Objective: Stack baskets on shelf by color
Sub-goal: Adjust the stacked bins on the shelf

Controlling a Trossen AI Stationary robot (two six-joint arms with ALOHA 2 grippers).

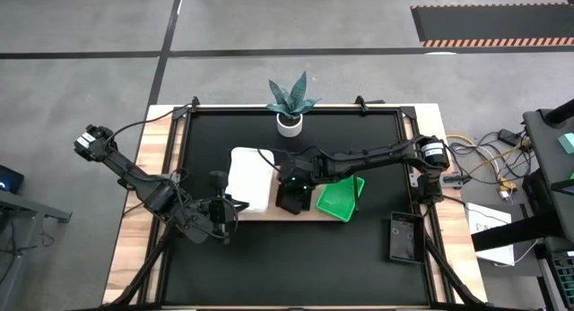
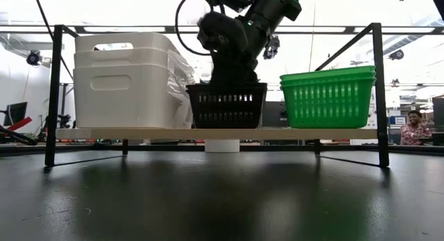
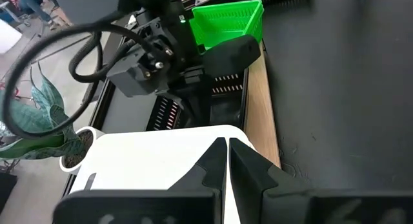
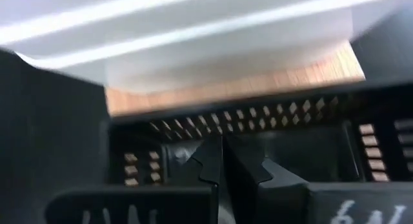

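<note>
A stack of white baskets (image 1: pixel 249 178) stands on the left part of the wooden shelf (image 1: pixel 269 213). A black slotted basket (image 2: pixel 226 105) stands on its bottom in the middle, and a stack of green baskets (image 2: pixel 327 96) on the right. My right gripper (image 4: pixel 222 161) is shut and reaches down inside the black basket (image 1: pixel 291 200). My left gripper (image 3: pixel 227 154) is shut and empty, just left of the white stack in the high view (image 1: pixel 221 209). A second black basket (image 1: pixel 404 236) lies on the mat at the right. My right gripper comes from above, slanting down into the black basket, its shut fingers (image 4: pixel 213 161) in front of the slotted far wall (image 4: pixel 258 117). Nothing shows between the fingers. Whether the tips touch the basket's bottom, I cannot tell.
A potted plant (image 1: pixel 290 103) stands at the mat's far edge behind the shelf. A black metal frame (image 2: pixel 55 88) surrounds the mat. My right arm (image 1: pixel 377 155) stretches across from the right, above the green stack. A person (image 2: pixel 414 126) shows far off in the room.
</note>
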